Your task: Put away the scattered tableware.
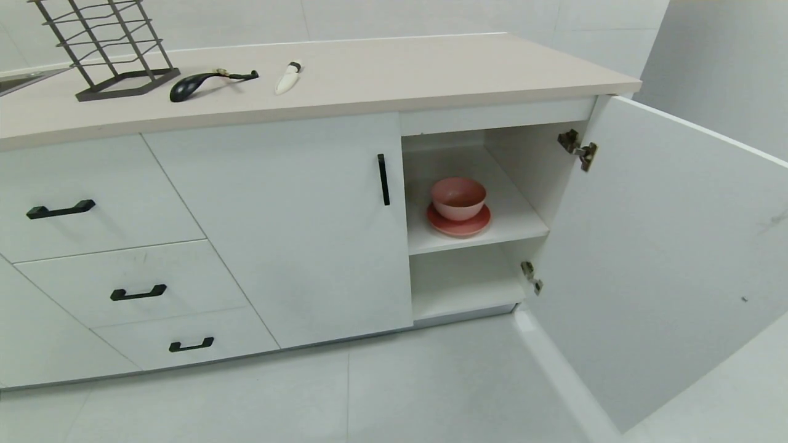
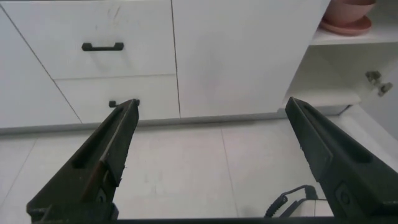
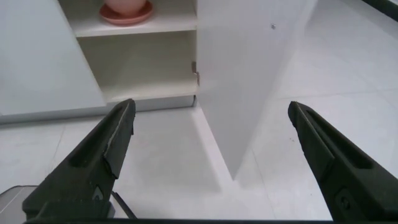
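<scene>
- Left hand (image 2: 211,104) and right hand (image 3: 210,104) are both wide open and empty, low over the floor.
- Black spoon (image 1: 209,79) and white utensil (image 1: 287,77) lie on the surface (image 1: 431,67), above the hands and toward the left; the left arm is likely nearer.
- The spoon's long axis runs along the surface edge, with its handle pointing toward the white utensil.
- Pink bowl (image 1: 458,198) sits on pink plate (image 1: 458,227) on the cabinet shelf (image 1: 520,221).

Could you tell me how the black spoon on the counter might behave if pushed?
The black spoon looks rigid and probably light. Its rounded bowl rests on the smooth countertop, so it may pivot or slide.
</scene>
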Tool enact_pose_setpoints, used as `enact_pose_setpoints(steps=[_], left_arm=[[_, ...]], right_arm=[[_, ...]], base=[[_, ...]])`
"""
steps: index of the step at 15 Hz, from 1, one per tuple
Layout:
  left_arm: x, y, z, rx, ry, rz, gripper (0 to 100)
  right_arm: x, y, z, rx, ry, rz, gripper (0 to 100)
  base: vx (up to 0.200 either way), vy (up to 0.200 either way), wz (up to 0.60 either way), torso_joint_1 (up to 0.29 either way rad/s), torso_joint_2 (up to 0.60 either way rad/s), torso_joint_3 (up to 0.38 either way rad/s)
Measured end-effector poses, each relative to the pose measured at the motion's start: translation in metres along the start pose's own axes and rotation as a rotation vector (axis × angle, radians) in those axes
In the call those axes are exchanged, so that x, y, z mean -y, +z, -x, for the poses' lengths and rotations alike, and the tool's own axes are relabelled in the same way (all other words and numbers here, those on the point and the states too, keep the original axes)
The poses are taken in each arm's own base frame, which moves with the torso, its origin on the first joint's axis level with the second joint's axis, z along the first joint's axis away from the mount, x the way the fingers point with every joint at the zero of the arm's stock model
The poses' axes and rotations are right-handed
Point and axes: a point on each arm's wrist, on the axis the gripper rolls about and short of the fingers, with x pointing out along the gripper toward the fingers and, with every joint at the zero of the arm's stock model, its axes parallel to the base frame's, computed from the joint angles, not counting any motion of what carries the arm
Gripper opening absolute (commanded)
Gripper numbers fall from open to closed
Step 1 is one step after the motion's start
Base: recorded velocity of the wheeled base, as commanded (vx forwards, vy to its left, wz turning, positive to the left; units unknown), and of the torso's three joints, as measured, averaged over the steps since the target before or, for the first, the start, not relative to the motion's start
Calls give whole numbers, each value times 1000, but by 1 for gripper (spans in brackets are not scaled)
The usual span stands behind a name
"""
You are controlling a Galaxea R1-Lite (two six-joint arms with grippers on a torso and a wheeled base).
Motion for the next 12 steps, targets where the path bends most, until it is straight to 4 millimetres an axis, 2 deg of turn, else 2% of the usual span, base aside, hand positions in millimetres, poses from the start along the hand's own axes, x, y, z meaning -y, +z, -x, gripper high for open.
enact_pose_setpoints(steps=[2,11,12], left_arm=[[0,0,0,1,1,0,100],[0,0,0,0,1,4,100],[0,0,0,0,1,4,100]], right_arm=[[0,0,0,0,1,0,100],[0,0,0,-1,-1,1,100],[0,0,0,-1,-1,0,0]], base=[[0,-200,0,2,2,5],[-200,0,0,1,3,2],[0,0,0,0,0,0]])
